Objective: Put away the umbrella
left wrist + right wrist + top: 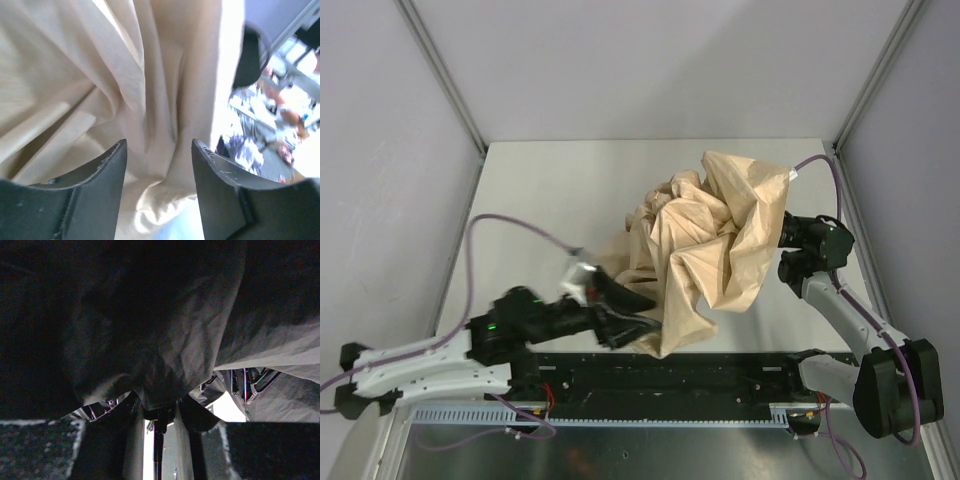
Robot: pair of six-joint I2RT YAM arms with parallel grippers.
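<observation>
Umbrella: the umbrella (710, 240) is a loose, crumpled heap of beige-tan fabric held up above the bench (540, 180), right of the bench's middle. Its highest fold stands toward the bench's far right corner. Its lowest flap reaches toward the bench's near edge.
Shaft: a thin black shaft (159, 455) shows in the right wrist view only. It runs from a black hub (159, 417) under the draped fabric.
Left hand: the left hand (632, 310) is over the near part of the bench, just left of its middle. It points toward the bench's right side, with its tips at the fabric's lowest flap.
Left hand state: wide. Its 2 black fingers (100, 195) stand well apart, with creased fabric filling the view between and beyond them. Whether the fabric touches them I cannot tell.
Right hand: the right hand (160, 410) is at the bench's right edge, tucked under the fabric. From above only its wrist shows.
Right hand state: narrow. Its 2 fingers sit close on either side of the hub and hold the umbrella there. That view is very dark.
Left arm: the left arm (430, 365), white and black, lies low across the bench's near left corner.
Right arm: the right arm (840, 300) rises from the bench's near right corner and bends along its right edge.
Cable: a purple cable (480, 235) loops over the bench's left side.
Rail: a black rail (700, 375) runs along the bench's near edge.
</observation>
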